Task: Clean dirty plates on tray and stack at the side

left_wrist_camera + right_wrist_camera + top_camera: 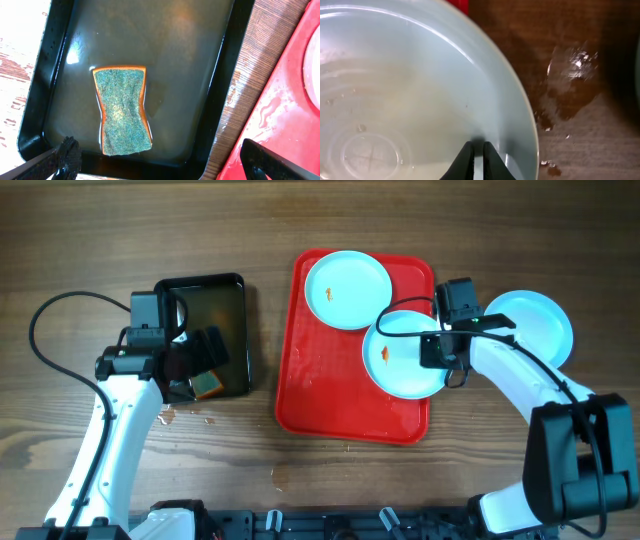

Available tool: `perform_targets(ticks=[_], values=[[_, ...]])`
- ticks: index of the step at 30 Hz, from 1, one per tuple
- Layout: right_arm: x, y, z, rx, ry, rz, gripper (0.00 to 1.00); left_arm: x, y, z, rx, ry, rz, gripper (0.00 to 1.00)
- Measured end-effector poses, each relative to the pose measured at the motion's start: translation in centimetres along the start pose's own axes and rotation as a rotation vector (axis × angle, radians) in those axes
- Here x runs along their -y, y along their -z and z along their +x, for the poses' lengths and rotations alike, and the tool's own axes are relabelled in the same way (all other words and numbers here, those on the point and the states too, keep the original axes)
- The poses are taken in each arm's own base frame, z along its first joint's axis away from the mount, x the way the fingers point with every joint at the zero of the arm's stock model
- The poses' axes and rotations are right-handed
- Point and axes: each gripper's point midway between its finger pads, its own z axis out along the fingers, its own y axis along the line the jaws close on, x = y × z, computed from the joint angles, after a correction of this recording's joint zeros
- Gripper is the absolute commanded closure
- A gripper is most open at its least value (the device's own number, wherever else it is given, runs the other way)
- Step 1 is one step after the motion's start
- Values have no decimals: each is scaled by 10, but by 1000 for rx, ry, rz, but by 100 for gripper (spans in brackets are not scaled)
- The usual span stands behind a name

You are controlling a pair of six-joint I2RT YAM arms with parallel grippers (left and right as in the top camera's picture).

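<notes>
— Centre frame, on red tray: upper plate, lower plate, rims meeting; third plate right, on table.
— Nearby?
— Over lower plate, right pincer narrow, grip unclear; left pincer wide above sponge, black tray.

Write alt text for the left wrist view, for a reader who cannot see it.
A rectangular green-topped, orange-edged scouring sponge lies flat in shallow water in a black rectangular tray, with the dark fingers of the open left gripper at the bottom corners. At right are brown wood tabletop and a wet red plastic tray.
</notes>
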Motion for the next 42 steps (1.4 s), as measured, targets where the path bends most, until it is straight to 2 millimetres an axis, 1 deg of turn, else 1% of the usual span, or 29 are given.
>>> perform_targets(ticks=[2, 4, 5, 6, 9, 11, 13, 14, 17, 18, 21, 24, 26, 28, 31, 33, 34, 35, 36, 39, 42], values=[[-2, 6, 3, -4, 11, -13, 81, 0, 0, 0, 0, 0, 0, 0], [-1, 16, -3, 33, 13, -16, 70, 0, 0, 0, 0, 0, 0, 0], [1, 23, -8, 63, 9, -14, 67, 0, 0, 0, 0, 0, 0, 0], [4, 28, -14, 93, 7, -9, 66, 0, 0, 0, 0, 0, 0, 0], [15, 46, -33, 194, -23, 9, 66, 0, 0, 0, 0, 0, 0, 0], [21, 48, -35, 205, -37, 21, 65, 0, 0, 0, 0, 0, 0, 0], [24, 44, -34, 193, -44, 32, 65, 0, 0, 0, 0, 0, 0, 0], [24, 41, -33, 184, -42, 33, 68, 0, 0, 0, 0, 0, 0, 0], [25, 21, -22, 110, -34, 45, 86, 0, 0, 0, 0, 0, 0, 0], [25, 13, -17, 77, -35, 49, 94, 0, 0, 0, 0, 0, 0, 0], [25, -1, -6, 14, -29, 53, 96, 0, 0, 0, 0, 0, 0, 0], [15, 8, -5, 11, -26, 0, 96, 0, 0, 0, 0, 0, 0, 0], [8, 13, 2, -9, -13, -27, 96, 0, 0, 0, 0, 0, 0, 0], [-7, 23, 11, -23, 24, -58, 96, 0, 0, 0, 0, 0, 0, 0], [-25, 35, 12, 1, 72, -87, 96, 0, 0, 0, 0, 0, 0, 0], [-37, 39, 15, 7, 106, -102, 96, 0, 0, 0, 0, 0, 0, 0], [-42, 39, 17, 3, 121, -106, 90, 0, 0, 0, 0, 0, 0, 0], [-49, 40, 21, -6, 134, -115, 80, 0, 0, 0, 0, 0, 0, 0], [-54, 40, 24, -13, 139, -121, 76, 0, 0, 0, 0, 0, 0, 0], [-60, 41, 26, -16, 116, -129, 73, 0, 0, 0, 0, 0, 0, 0], [-61, 41, 23, -3, 97, -133, 74, 0, 0, 0, 0, 0, 0, 0]])
